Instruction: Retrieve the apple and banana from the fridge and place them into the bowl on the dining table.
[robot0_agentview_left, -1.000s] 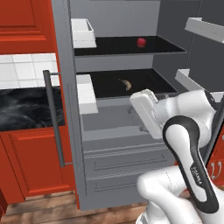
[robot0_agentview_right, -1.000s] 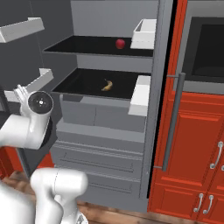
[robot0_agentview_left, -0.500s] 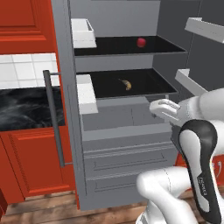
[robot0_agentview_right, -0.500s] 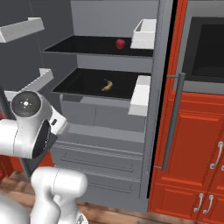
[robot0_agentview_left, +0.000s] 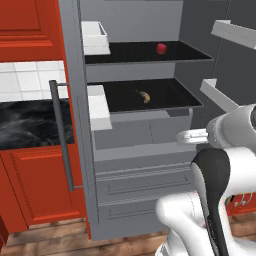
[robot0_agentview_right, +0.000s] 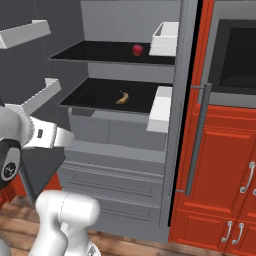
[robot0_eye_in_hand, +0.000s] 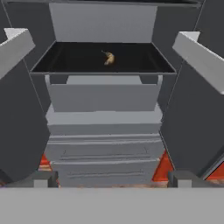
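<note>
Fridge (robot0_agentview_left: 150, 150) doors open. Apple (robot0_agentview_left: 161, 48) on upper shelf, about mid-depth. Banana (robot0_agentview_left: 145, 96) on the shelf below, mid-shelf, lying alone. Neither touched.

Change over the last second: arm has shifted slightly down and to its right; wrist now sits at drawer height, clear of the shelf openings. Base views unchanged otherwise, so the base has not driven; fruit has not moved.

Gripper (robot0_eye_in_hand: 112, 179): fingers spread wide, nothing between them. Hand view now looks squarely into the fridge, banana (robot0_eye_in_hand: 109, 57) centred above the line of the fingers.

Reading: looks like lining up for a reach, probably banana first, though the apple's shelf is barely in the hand view. Retrieval not begun; bowl stage entirely ahead.
</note>
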